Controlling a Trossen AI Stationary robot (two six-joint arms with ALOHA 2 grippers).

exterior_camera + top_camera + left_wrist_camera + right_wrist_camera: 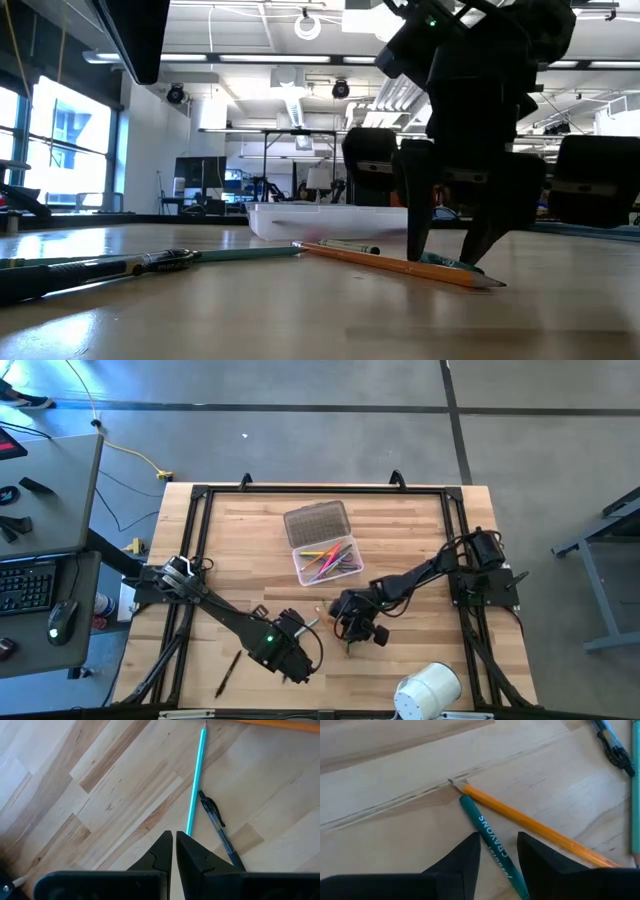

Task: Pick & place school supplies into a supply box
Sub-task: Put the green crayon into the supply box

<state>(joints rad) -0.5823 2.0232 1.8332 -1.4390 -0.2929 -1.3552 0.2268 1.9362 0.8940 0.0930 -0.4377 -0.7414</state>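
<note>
The clear supply box (327, 560) sits mid-table, its ribbed lid (317, 522) open toward the far edge. It holds several coloured sticks. My right gripper (498, 851) is open and points down. Its fingers stand on either side of a green crayon (487, 832), which lies on the wood beside an orange pencil (535, 826). The low view shows these fingertips (415, 250) down at the table. My left gripper (173, 840) is slightly open and hangs above the near end of a cyan pencil (196, 780), with a dark pen (217, 822) beside it.
A fat white roll (430, 690) stands by the near right edge. Another dark pen (228, 672) lies near the near left edge. A black frame (200, 495) runs around the table's far and side edges. Bare wood lies between the box and the left side.
</note>
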